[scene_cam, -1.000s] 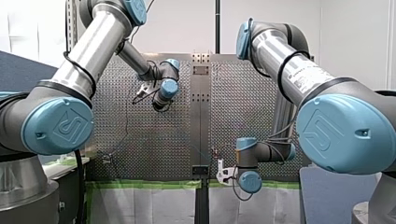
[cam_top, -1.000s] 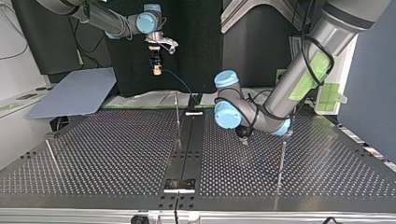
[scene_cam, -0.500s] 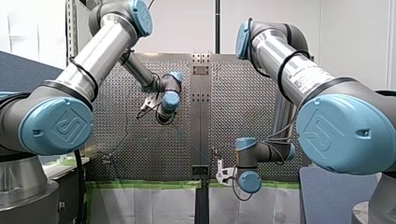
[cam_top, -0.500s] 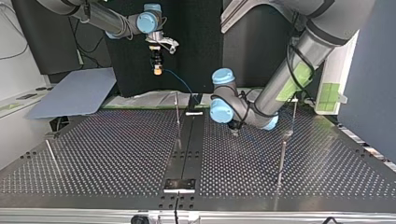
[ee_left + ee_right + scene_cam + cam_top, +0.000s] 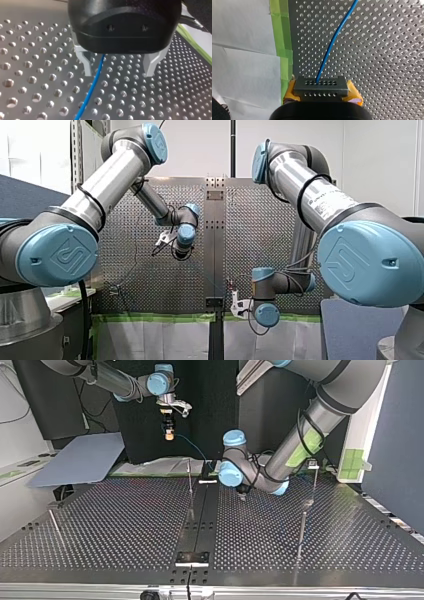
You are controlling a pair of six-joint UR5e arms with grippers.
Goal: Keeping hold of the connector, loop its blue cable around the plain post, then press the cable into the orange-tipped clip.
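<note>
Nearest: left gripper — fingers spread wide, gripping nothing, blue cable passing between them, low over perforated table, well apart from connector. Farther: connector pinched between yellow pads of right gripper, held up off table, cable running out of it. Judged step: loop not begun. Next — left gripper catches cable, steers it round post near connector; which post plain, cannot tell.

Bare counter toward 10 o'clock in the top view; centre post upright at 12, side post at 3; blue cable running between the parted left jaws
</note>
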